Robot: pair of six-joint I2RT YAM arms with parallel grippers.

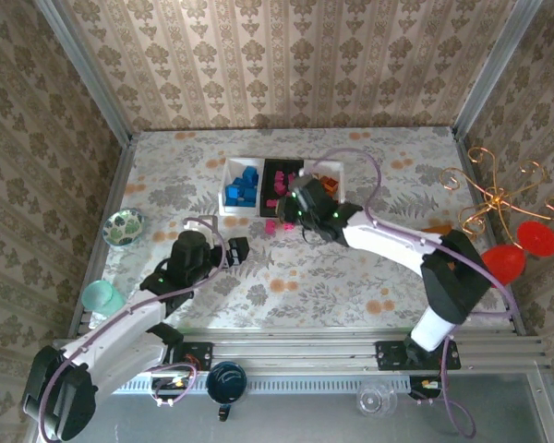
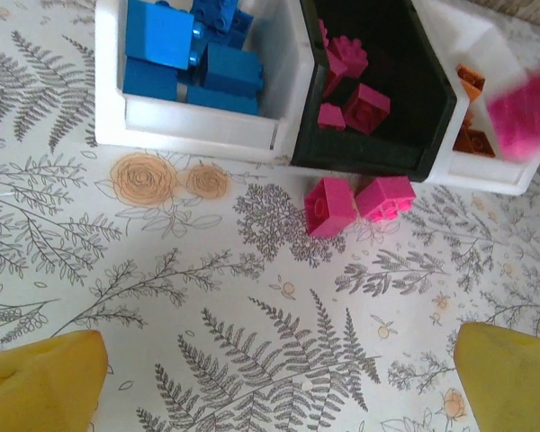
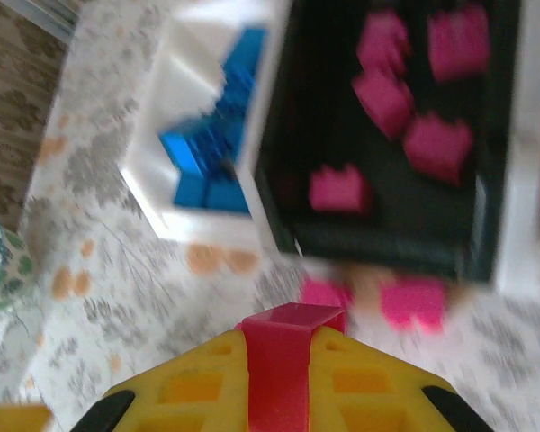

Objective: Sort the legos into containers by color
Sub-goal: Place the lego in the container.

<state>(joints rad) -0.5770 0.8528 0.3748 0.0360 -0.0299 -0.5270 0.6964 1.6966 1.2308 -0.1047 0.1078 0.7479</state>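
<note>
Just short of the black tray (image 3: 378, 247), the right gripper (image 3: 292, 387) had its fingers clenched on one pink lego (image 3: 288, 337). Step in hand, by judgement: transfer of that lego to the black tray, which held several pink legos (image 2: 364, 106). Next move req'd: advance over the tray interior, lower, then release. The drop pt. should clear the rim and not drift toward the adj. white trays. Two loose pink legos (image 2: 330, 205) lay on the surface (image 2: 252, 342) just beside the tray's near wall, a small gap apart. Pick-up there would call for a descent w/o striking that wall. The left white tray (image 2: 198, 135) held blue legos (image 2: 162, 36); the right white tray (image 2: 486, 175) held orange-brown legos (image 2: 472, 139). The left gripper (image 2: 270, 387) hovered over the surface w/ fingers (image 2: 45, 373) spread wide, grasping nothing. Judged from the layout, sorting was approx. complete bar these three pink pcs. Brands, labels, writing: none legible in any view.
</note>
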